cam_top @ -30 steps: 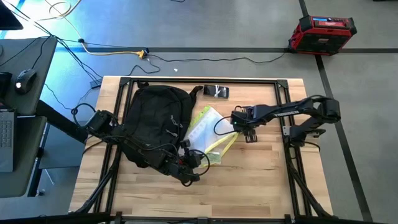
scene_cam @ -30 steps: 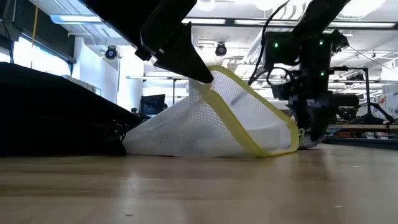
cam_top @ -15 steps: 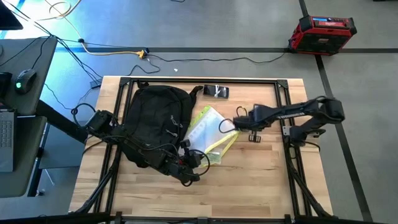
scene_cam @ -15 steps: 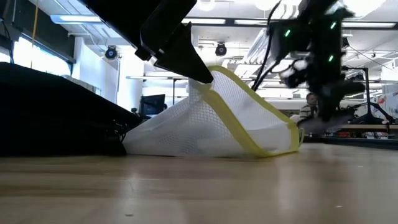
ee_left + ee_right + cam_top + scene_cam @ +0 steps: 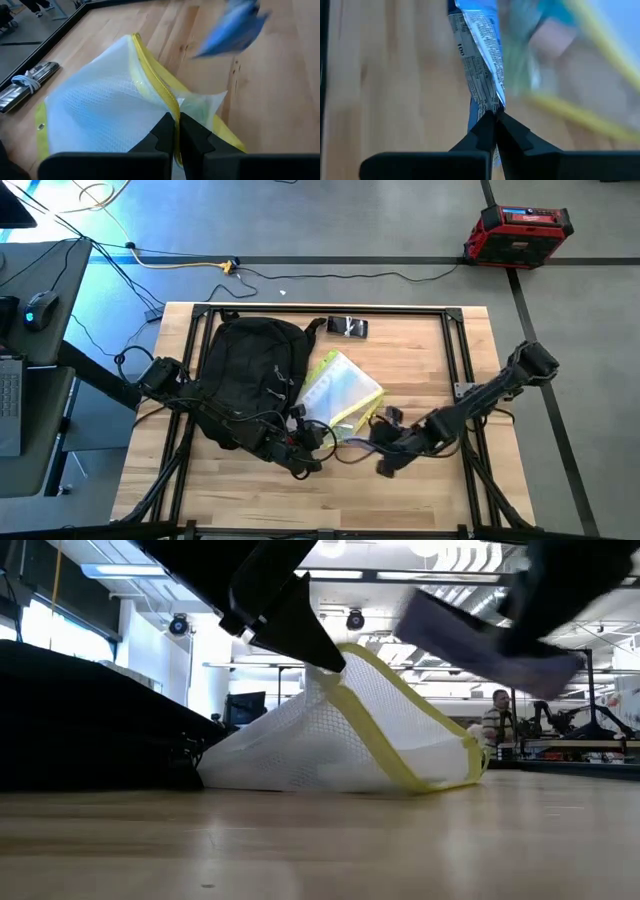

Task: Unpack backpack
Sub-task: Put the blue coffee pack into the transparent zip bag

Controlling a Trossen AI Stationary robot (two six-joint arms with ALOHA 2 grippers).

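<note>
Right claw [image 5: 495, 116] clamping blue packet [image 5: 477, 60]

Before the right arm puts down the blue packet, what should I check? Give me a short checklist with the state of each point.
1. Right end effector shut on packet: ok.
2. Left end effector shut on the pouch yellow edge: ok.
3. Packet out of the pouch: ok.
4. Bare table in front of the right end effector: ok.
5. Backpack flat on the table: ok.
6. Anything left inside the backpack: cannot tell.
</note>
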